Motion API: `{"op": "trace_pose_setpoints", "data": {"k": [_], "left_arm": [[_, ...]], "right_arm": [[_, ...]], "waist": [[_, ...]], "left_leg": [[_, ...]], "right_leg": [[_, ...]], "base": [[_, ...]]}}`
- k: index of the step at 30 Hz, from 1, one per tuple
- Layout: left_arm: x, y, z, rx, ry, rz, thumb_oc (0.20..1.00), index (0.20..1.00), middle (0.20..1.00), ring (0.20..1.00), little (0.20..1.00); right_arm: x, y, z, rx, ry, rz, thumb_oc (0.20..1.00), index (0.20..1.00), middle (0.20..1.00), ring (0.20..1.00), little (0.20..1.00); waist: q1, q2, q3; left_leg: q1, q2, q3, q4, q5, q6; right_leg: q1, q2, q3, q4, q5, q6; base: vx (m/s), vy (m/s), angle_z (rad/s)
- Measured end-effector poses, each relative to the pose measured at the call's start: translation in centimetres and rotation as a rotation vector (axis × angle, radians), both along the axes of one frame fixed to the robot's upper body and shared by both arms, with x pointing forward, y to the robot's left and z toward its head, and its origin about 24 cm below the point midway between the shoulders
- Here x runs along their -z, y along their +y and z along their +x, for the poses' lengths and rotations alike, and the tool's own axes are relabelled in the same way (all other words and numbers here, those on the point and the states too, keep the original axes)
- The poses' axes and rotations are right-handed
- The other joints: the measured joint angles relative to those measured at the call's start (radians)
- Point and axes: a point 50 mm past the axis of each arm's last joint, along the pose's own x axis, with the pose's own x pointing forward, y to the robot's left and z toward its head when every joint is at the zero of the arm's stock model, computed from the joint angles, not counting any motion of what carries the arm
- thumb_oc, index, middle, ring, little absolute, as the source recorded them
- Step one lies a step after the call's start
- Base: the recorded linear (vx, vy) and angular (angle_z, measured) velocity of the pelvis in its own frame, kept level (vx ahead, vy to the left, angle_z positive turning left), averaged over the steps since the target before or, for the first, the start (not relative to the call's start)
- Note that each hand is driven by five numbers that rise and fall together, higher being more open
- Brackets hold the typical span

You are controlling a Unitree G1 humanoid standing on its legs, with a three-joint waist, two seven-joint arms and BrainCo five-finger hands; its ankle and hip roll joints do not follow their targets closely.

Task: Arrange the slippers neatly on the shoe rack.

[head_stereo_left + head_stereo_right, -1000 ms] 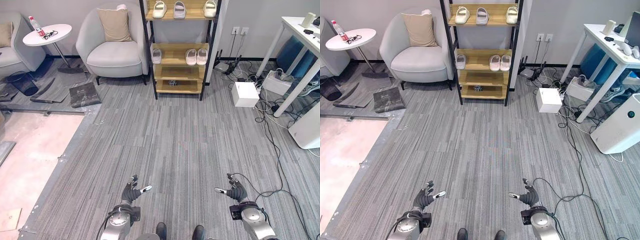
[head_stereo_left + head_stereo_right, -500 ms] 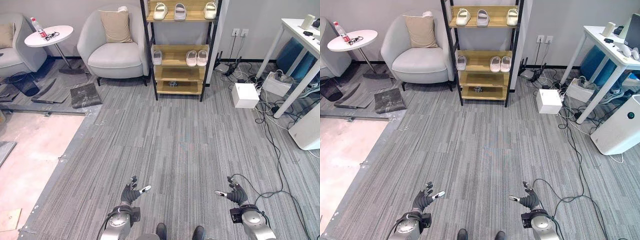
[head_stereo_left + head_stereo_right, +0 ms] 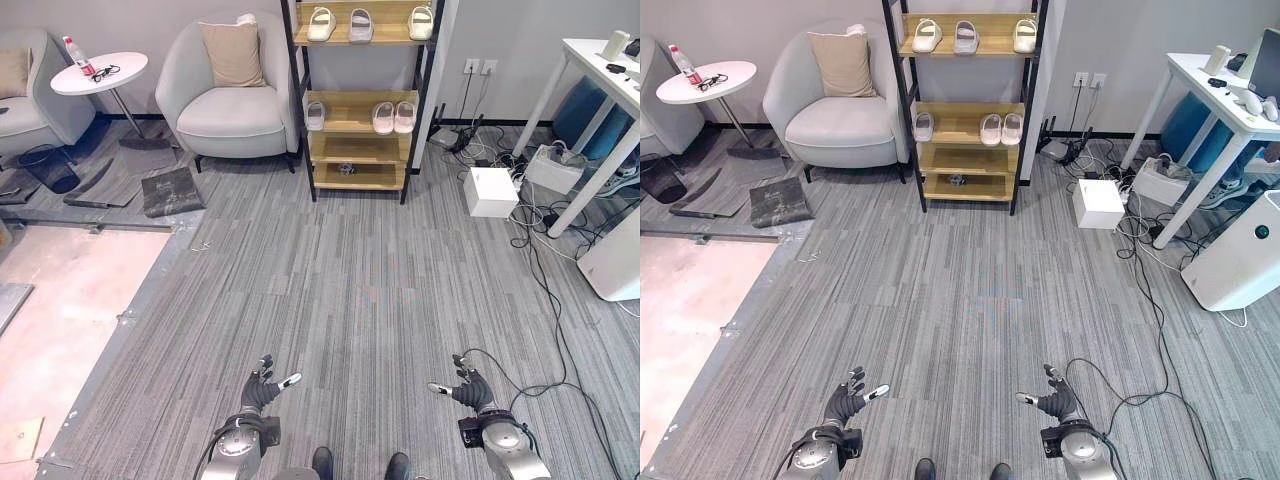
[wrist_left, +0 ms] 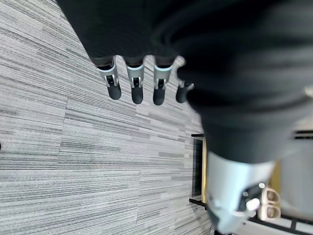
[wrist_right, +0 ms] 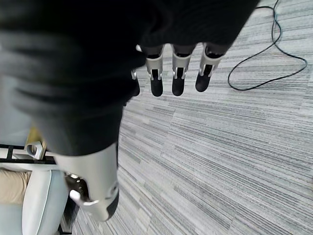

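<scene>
Clearly, with the left hand (image 3: 262, 388) and right hand (image 3: 466, 385) both relaxed and empty, the robot should first approach the shoe rack (image 3: 361, 100) squarely, well short of the slippers (image 3: 393, 115).

We find no text, label, number or sign we can read on anything here; any print is too small.

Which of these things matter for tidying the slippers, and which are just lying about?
For the job:
- shoe rack
- slippers on its top shelf
- slippers on its middle shelf
- left robot hand and right robot hand, both open and empty

Just lying about:
- armchair
- round side table
- white box
- floor cables
</scene>
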Motion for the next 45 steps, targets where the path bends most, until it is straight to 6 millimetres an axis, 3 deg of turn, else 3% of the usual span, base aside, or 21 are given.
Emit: {"op": "trace_pose_setpoints", "data": {"k": [13, 21, 29, 32, 33, 34, 36, 38, 40, 41, 44, 45], "left_arm": [[0.7, 0.4, -1.4, -0.038, 0.046, -0.015, 1.000, 1.000, 1.000, 1.000, 1.000], [0.4, 1.1, -1.0, -0.048, 0.034, 0.006, 1.000, 1.000, 1.000, 1.000, 1.000], [0.3, 1.1, -0.7, -0.046, 0.025, 0.009, 1.000, 1.000, 1.000, 1.000, 1.000], [-0.1, 1.0, 0.1, -0.026, 0.004, 0.014, 1.000, 1.000, 1.000, 1.000, 1.000], [-0.3, 1.0, 0.4, -0.023, -0.005, 0.017, 1.000, 1.000, 1.000, 1.000, 1.000], [-0.3, 0.9, 0.5, -0.019, -0.007, 0.017, 1.000, 1.000, 1.000, 1.000, 1.000], [-0.2, 1.5, 0.0, -0.028, 0.005, 0.031, 1.000, 1.000, 1.000, 1.000, 1.000], [-0.3, 1.9, 0.1, -0.029, 0.003, 0.044, 1.000, 1.000, 1.000, 1.000, 1.000], [-0.2, 2.2, -0.1, -0.041, 0.009, 0.045, 1.000, 1.000, 1.000, 1.000, 1.000], [0.0, 2.3, -0.2, -0.044, 0.020, 0.049, 1.000, 1.000, 1.000, 1.000, 1.000], [-0.2, 2.4, 0.2, -0.029, 0.010, 0.061, 1.000, 1.000, 1.000, 1.000, 1.000], [-0.4, 2.4, 0.4, -0.013, 0.002, 0.077, 1.000, 1.000, 1.000, 1.000, 1.000]], "right_arm": [[0.1, 0.1, -0.1, -0.003, 0.007, 0.007, 1.000, 1.000, 1.000, 1.000, 1.000], [0.1, 0.4, 0.0, -0.001, 0.004, 0.015, 1.000, 1.000, 1.000, 1.000, 1.000], [0.2, 0.9, 0.1, -0.002, 0.001, 0.031, 1.000, 1.000, 1.000, 1.000, 1.000], [-0.2, 0.7, 0.7, -0.006, -0.015, 0.024, 1.000, 1.000, 1.000, 1.000, 1.000], [-0.3, 0.8, 0.9, -0.009, -0.022, 0.024, 1.000, 1.000, 1.000, 1.000, 1.000], [-0.8, 0.6, 1.7, -0.017, -0.042, 0.015, 1.000, 1.000, 1.000, 1.000, 1.000], [-0.4, 0.8, 1.1, -0.018, -0.019, 0.026, 1.000, 1.000, 1.000, 1.000, 1.000], [-0.5, 0.9, 1.3, -0.019, -0.023, 0.030, 1.000, 1.000, 1.000, 1.000, 1.000], [-0.7, 0.8, 1.3, -0.008, -0.033, 0.035, 1.000, 1.000, 1.000, 1.000, 1.000], [-1.0, 0.8, 1.5, -0.007, -0.052, 0.039, 1.000, 1.000, 1.000, 1.000, 1.000], [-1.3, 0.6, 1.7, 0.009, -0.067, 0.042, 1.000, 1.000, 1.000, 1.000, 1.000], [-1.2, 0.6, 1.6, 0.009, -0.064, 0.043, 1.000, 1.000, 1.000, 1.000, 1.000]], "waist": [[0.002, -0.014, -0.009], [0.003, -0.041, -0.011], [0.003, -0.041, -0.006], [-0.009, -0.035, 0.033], [-0.013, -0.037, 0.052], [-0.016, -0.023, 0.085], [-0.020, -0.036, 0.096], [-0.016, -0.045, 0.116], [-0.017, -0.050, 0.117], [-0.021, -0.044, 0.122], [-0.025, -0.050, 0.122], [-0.026, -0.058, 0.125]], "left_leg": [[-0.003, -0.001, 0.000, 0.000, 0.000, 0.000], [-0.029, -0.004, -0.007, 0.000, 0.000, 0.001], [-0.020, -0.003, 0.006, 0.000, -0.001, 0.003], [-0.028, -0.016, 0.011, 0.003, -0.013, 0.015], [-0.032, -0.027, 0.013, 0.022, -0.035, 0.044], [-0.026, -0.017, 0.024, 0.035, -0.042, 0.050], [-0.002, -0.033, 0.027, 0.044, -0.057, 0.068], [0.012, -0.036, 0.037, 0.046, -0.048, 0.083], [0.018, -0.041, 0.033, 0.038, -0.069, 0.081], [0.017, -0.042, 0.032, 0.038, -0.069, 0.082], [0.021, -0.050, 0.031, 0.037, -0.068, 0.082], [0.037, -0.053, 0.031, 0.031, -0.073, 0.075]], "right_leg": [[-0.003, -0.001, 0.000, 0.000, -0.002, 0.002], [-0.026, -0.003, -0.006, 0.005, -0.001, 0.003], [-0.033, -0.004, 0.016, 0.022, -0.003, 0.006], [-0.110, -0.034, 0.021, 0.179, -0.048, 0.030], [-0.152, -0.060, 0.023, 0.272, -0.068, 0.049], [-0.221, -0.103, 0.017, 0.449, -0.090, 0.094], [-0.268, -0.168, 0.016, 0.581, -0.090, 0.131], [-0.285, -0.198, 0.005, 0.658, -0.107, 0.136], [-0.320, -0.225, -0.015, 0.615, -0.123, 0.154], [-0.319, -0.232, -0.014, 0.516, -0.122, 0.154], [-0.320, -0.264, -0.050, 0.281, -0.070, 0.181], [-0.309, -0.273, -0.068, 0.176, -0.027, 0.186]], "base": [[0.02, 0.031, 0.00], [0.03, 0.047, 0.03], [0.01, 0.055, -0.06], [0.02, 0.206, -0.07], [0.03, 0.060, -0.14], [0.10, 0.162, -0.17], [0.15, 0.113, -0.02], [0.24, -0.009, 0.00], [0.28, -0.100, -0.06], [0.25, -0.140, -0.07], [0.27, -0.128, 0.00], [0.20, -0.076, 0.07]]}}
